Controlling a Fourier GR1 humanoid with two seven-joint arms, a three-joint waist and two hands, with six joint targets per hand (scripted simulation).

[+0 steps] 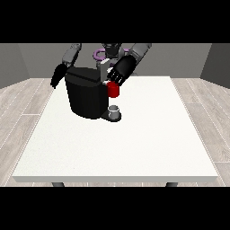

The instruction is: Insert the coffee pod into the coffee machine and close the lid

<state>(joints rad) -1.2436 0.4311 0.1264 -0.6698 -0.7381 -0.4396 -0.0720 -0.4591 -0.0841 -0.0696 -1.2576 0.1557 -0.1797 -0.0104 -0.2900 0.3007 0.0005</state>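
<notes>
I see the hand at the view's right (pixel 122 69) with curled fingers just above a red thing at the machine (pixel 113 90), holding nothing I can discern, the coffee machine (pixel 85 94) beside it, while a grey thing (pixel 114 111) stands to the left of the fingers, so I judge lid closing remains; the hand at the view's left (pixel 57 76) hangs relaxed.

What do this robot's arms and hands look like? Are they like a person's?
Somewhat like a person's. Each arm has a grey upper section with rounded, jointed segments and ends in a black hand. The hand at the view's right is broad and glossy black. The hand at the view's left is black too and looks narrow from here. No cables or markings show on them.
</notes>
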